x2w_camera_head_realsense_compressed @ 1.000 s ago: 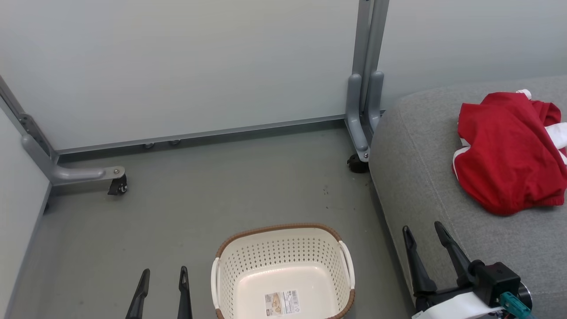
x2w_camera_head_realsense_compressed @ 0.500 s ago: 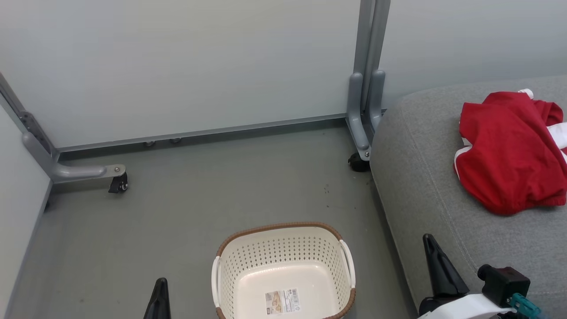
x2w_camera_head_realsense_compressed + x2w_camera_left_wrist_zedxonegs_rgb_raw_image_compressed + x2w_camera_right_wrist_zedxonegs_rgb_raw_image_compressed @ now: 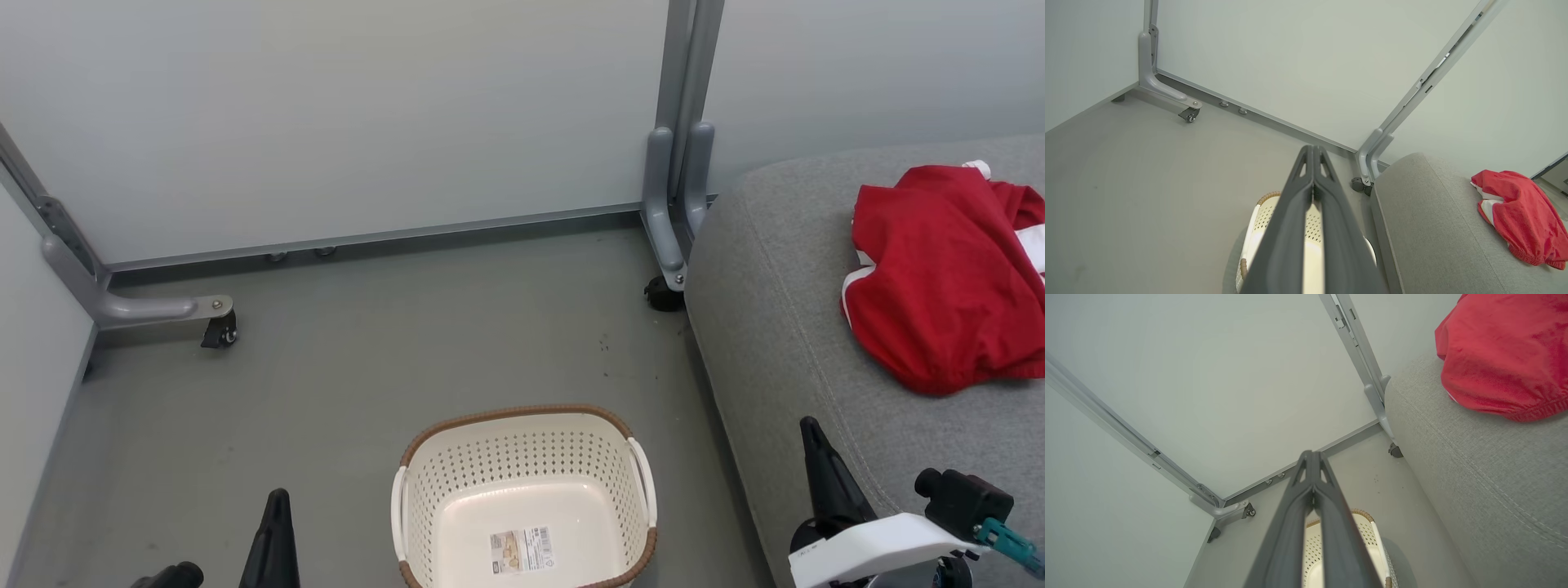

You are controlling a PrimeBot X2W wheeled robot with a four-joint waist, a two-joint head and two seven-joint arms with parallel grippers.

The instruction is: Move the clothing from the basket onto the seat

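Clothing (image 3: 939, 278): red fabric with white trim, crumpled in one heap on top of the seat (image 3: 784, 327), set back from its rounded left edge. Seat: grey woven cushion with a stitched seam. Basket (image 3: 514, 411): cream perforated plastic, brown rim, upright on the floor (image 3: 326, 367) near the seat's left edge, not touching; label sticker (image 3: 520, 544) inside.

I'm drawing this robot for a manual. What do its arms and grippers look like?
Both the left gripper and right gripper have long, dark grey jaws tapering to a point, with triangular cut-outs near the tips. The right arm's wrist carries a white shell with small dark print, a black block and a teal connector.
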